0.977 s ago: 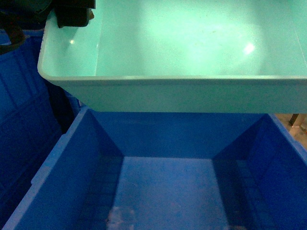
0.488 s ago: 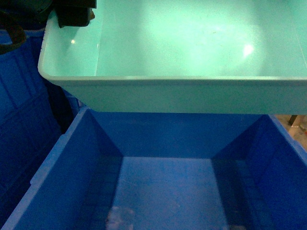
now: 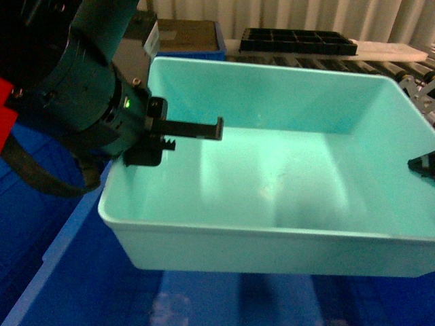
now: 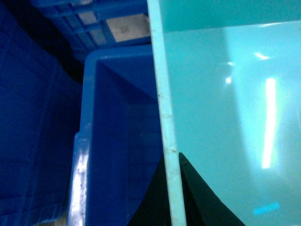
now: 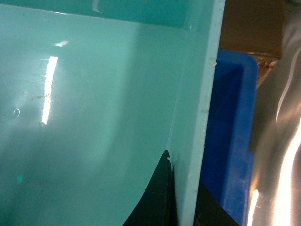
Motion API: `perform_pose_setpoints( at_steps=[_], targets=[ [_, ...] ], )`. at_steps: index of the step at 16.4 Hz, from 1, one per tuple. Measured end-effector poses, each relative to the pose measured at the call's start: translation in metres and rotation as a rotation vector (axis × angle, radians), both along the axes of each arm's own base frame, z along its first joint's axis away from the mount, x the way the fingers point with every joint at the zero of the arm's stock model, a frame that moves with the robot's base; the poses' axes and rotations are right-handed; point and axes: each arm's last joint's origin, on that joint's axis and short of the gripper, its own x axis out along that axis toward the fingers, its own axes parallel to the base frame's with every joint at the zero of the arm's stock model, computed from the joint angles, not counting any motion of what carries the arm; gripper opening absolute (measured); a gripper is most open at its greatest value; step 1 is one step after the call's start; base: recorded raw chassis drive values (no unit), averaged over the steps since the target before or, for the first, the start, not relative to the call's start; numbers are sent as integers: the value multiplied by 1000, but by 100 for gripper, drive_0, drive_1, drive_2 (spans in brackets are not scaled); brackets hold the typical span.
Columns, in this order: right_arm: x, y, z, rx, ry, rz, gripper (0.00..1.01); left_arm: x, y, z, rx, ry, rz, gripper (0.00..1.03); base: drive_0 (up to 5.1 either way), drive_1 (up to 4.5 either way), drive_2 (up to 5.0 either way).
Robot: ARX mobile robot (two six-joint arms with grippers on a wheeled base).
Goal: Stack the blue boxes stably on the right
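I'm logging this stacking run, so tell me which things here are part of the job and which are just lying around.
Part of the job:
turquoise tub, each side wall clamped between a gripper's jaws
dark-blue crate beneath it
left gripper
right gripper

Just lying about:
black compartmented tray at the back
brown cardboard box

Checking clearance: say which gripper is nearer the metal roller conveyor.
Right: the right gripper holds the turquoise plastic tub's rim beside the metal roller conveyor; the left gripper holds the opposite rim.
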Motion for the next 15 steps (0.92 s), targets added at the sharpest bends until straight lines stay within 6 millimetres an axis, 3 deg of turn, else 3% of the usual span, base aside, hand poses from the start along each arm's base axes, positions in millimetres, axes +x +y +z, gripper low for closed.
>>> perform_pose_setpoints(
  at_steps=[6,10,15],
  targets=[
    [5,25,-38,-49,105,27,2,9,14,-34,18,121,14,2,0,0,0],
    [4,29,-44,-65,119,33,2,8,14,-44,22,158,27,2,0,0,0],
    [-9,27,-67,-87,195,42,2,-4,7,-66,17,240,45,2,0,0,0]
  ],
)
